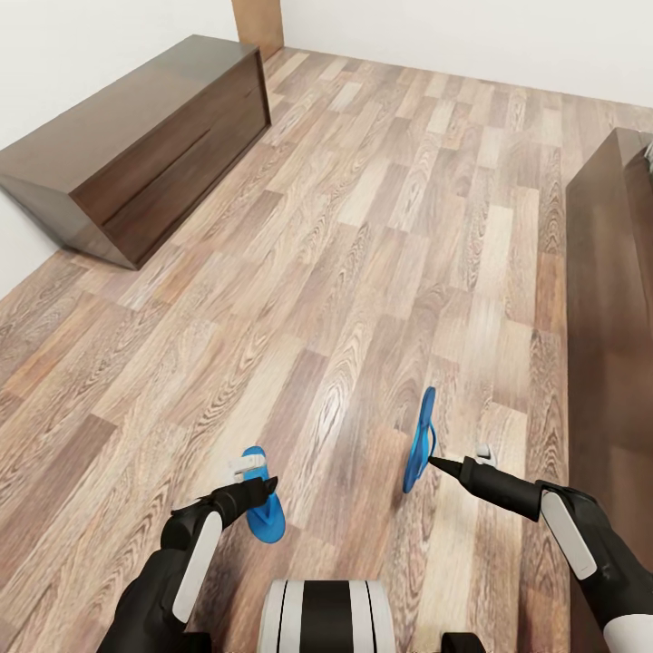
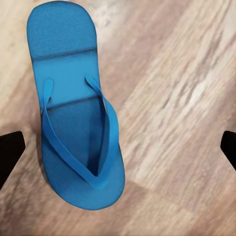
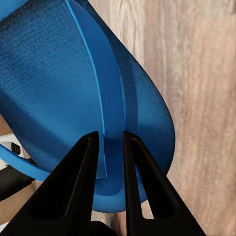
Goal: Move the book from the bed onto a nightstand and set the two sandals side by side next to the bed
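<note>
Two bright blue sandals show low over the plank floor. One sandal (image 1: 265, 512) (image 2: 78, 123) lies flat, straps up, directly under my left gripper (image 1: 258, 479) (image 2: 118, 150), which is open with its fingertips (image 2: 10, 155) wide apart on either side of it. The other sandal (image 1: 420, 440) (image 3: 59, 83) stands turned on its edge, and my right gripper (image 1: 433, 462) (image 3: 110, 147) is shut on its strap. Along the right edge runs the dark brown wooden frame of the bed (image 1: 608, 299). The book and the nightstand are out of view.
A long low dark-wood bench (image 1: 136, 145) stands against the white wall at the back left. A tan door edge (image 1: 257, 23) is behind it. Wood-plank floor (image 1: 381, 227) stretches between the bench and the bed frame. My base (image 1: 322, 617) is at the bottom.
</note>
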{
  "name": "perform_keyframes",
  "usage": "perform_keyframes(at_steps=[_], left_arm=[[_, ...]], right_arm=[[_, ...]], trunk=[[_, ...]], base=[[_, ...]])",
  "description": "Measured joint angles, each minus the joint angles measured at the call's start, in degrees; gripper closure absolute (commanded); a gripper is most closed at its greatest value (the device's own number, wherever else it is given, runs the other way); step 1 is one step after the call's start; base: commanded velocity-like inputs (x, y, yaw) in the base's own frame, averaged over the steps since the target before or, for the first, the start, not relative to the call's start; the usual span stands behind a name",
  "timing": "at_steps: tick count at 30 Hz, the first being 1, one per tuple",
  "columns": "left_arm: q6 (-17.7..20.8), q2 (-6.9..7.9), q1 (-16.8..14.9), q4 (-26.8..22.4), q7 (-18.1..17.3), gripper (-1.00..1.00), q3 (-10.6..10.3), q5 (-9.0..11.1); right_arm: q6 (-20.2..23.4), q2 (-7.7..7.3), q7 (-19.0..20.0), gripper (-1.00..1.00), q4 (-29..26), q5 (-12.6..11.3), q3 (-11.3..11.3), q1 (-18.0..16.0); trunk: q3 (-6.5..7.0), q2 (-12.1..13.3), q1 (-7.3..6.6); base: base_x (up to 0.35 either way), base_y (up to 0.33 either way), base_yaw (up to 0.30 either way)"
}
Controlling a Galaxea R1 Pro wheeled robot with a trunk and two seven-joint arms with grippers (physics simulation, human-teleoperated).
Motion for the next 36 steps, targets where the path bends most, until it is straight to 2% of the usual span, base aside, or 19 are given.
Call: perform_keyframes(at_steps=[4,17,22,25,29,32,36], left_arm=[[0.00,-0.05,0.00,0.00,-0.02,-1.00,-0.04,0.05],[0.06,-0.13,0.00,0.41,-0.03,-1.00,-0.24,0.22],[0.05,-0.13,0.00,0.44,-0.03,-1.00,-0.37,0.23],[0.03,-0.13,0.00,0.44,-0.03,-1.00,-0.34,0.17],[0.03,-0.13,0.00,0.40,-0.03,-1.00,-0.28,0.16],[0.04,-0.13,0.00,0.37,-0.03,-1.00,-0.25,0.15],[0.04,-0.13,0.00,0.36,-0.03,-1.00,-0.31,0.15]], right_arm=[[-0.26,0.29,-0.01,1.00,-0.02,0.01,0.09,0.00],[-0.57,0.46,-0.01,1.00,-0.02,0.28,0.13,0.00],[-0.18,0.09,0.13,1.00,-0.02,-0.02,-0.33,0.00],[-0.02,-0.08,0.21,1.00,-0.06,-1.42,-0.53,0.00],[0.30,-0.63,0.24,1.00,-0.11,-6.61,-0.66,-0.01],[1.89,-0.90,0.22,1.00,-0.19,-8.25,-0.66,0.00],[5.69,-1.05,0.18,1.00,-1.05,-9.11,-0.73,0.00]], trunk=[[0.00,0.00,0.00],[-2.87,-0.17,0.34],[-3.98,-0.24,0.47],[-4.65,-0.28,0.54],[-5.10,-0.31,0.59],[-5.10,-0.31,0.59],[-5.10,-0.31,0.59]], base=[[0.000,0.000,0.000],[0.000,0.000,0.000],[0.000,0.000,0.000],[0.000,0.000,0.000],[0.000,0.000,0.000],[0.000,0.000,0.000],[0.000,0.000,0.000]])
